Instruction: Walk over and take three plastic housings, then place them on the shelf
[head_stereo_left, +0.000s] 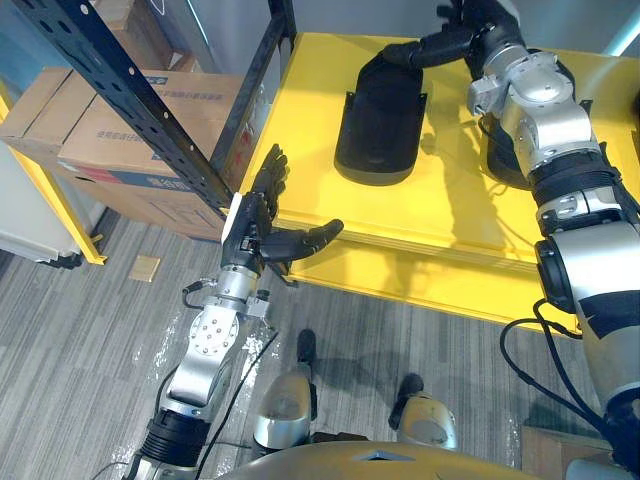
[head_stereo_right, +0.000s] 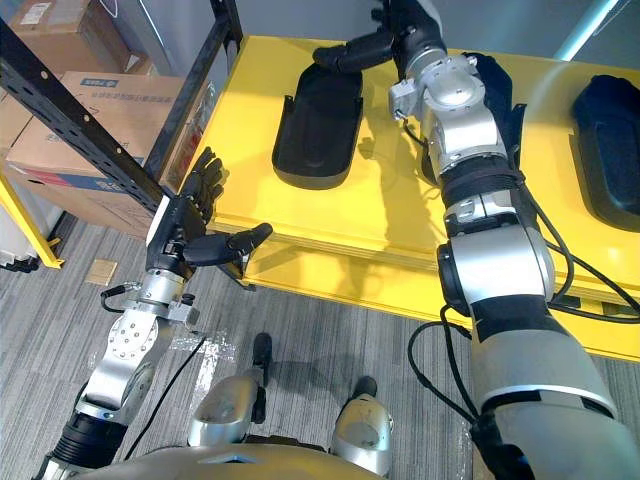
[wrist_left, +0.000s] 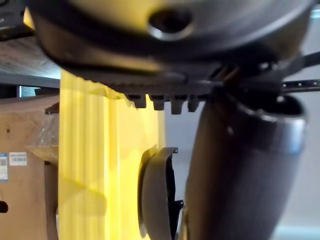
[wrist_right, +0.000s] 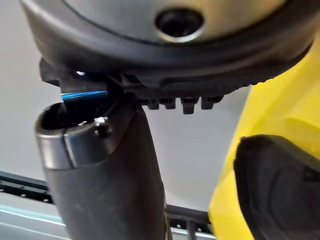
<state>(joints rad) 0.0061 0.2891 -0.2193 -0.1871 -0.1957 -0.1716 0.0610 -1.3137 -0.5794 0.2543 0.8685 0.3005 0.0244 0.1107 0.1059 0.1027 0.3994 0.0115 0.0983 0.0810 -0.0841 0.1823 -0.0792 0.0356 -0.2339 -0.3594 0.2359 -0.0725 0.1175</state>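
Currently, the left hand (head_stereo_left: 260, 232) hangs nearest the robot, just short of the near edge of the yellow table (head_stereo_left: 300, 150). Its fingers (head_stereo_left: 271, 172) are straight and point away from the robot, the thumb (head_stereo_left: 312, 238) stands out sideways toward the table edge, and the hand is released and grasps nothing. Below this hand lies the grey floor (head_stereo_left: 80, 340). Outboard of its fingers rise the black shelf frame (head_stereo_left: 130, 90) and, behind the frame, the stacked cardboard boxes (head_stereo_left: 110, 150).

Beyond the left thumb, on the table top, the first housing (head_stereo_left: 380, 120) lies flat with its hollow side up. It is a black plastic shell, rounded at the near end, and it also shows edge-on past the left thumb in the left wrist view.

At the far end of this housing is the right hand (head_stereo_right: 400, 35), reached out across the table. Its thumb (head_stereo_right: 350, 52) stretches sideways over the housing's far end; whether it touches the rim cannot be told. In the right wrist view the thumb is straight and no fingers curl inward, so the hand is released and holds nothing.

Under the right forearm, on the little-finger side of the right hand, a second housing (head_stereo_right: 503, 85) rests on the table, largely covered by the arm. Further out on that side a third housing (head_stereo_right: 610, 140) lies apart from the other two.
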